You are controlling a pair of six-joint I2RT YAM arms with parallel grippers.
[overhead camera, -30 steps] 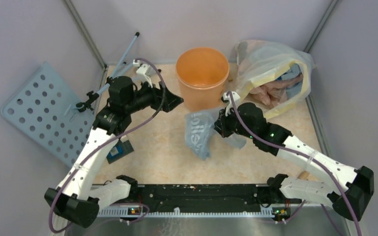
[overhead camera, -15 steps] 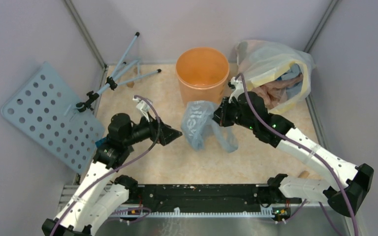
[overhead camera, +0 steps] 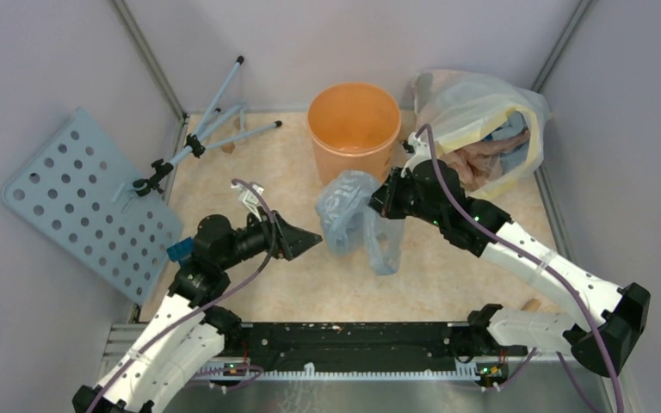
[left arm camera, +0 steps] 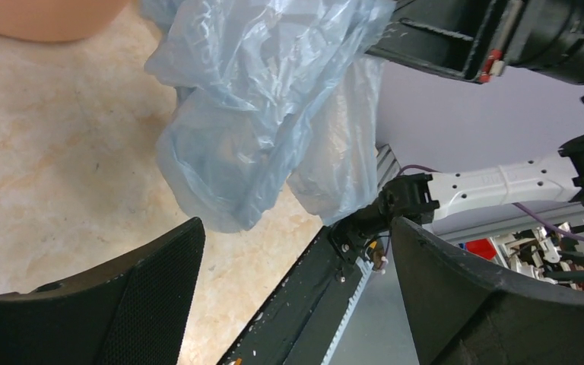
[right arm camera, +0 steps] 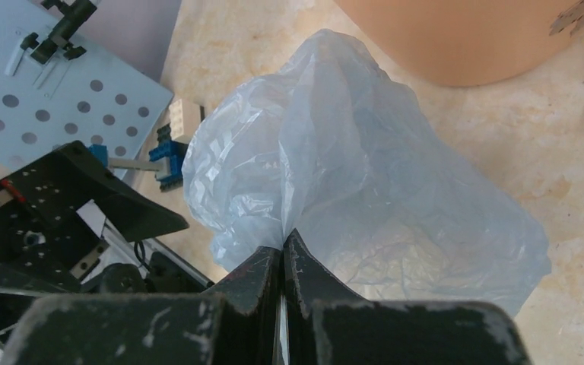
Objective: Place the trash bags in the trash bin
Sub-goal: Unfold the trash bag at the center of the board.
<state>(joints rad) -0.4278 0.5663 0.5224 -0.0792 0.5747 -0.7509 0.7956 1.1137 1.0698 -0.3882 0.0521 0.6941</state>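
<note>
Right tool [right arm camera: 283,245] is clamped fully closed on a gathered fold of the trash bag [overhead camera: 350,213]. The bag hangs crumpled from that pinch, with its lower tail drooping toward the worktop [overhead camera: 293,280]; can't tell if the tail touches. The bag is outside the trash bin [overhead camera: 353,168], just beside the wall that faces the arms, not over the rim. The bin stands upright at the far middle of the worktop. Left tool [left arm camera: 296,228] is spread wide with nothing in it, pointing at the bag from the left. In the left wrist view the bag is ahead of the fingertips, no contact visible. In the top view the left tool's tip is just beside the bag's left edge, apart from it. A clear bag with yellow edges [overhead camera: 473,107] sits right of the bin in the far right corner, with pinkish and blue stuff inside. A perforated blue-grey panel [overhead camera: 77,202] leans at the left wall. A thin tripod stand [overhead camera: 215,129] lies near the far left corner.
</note>
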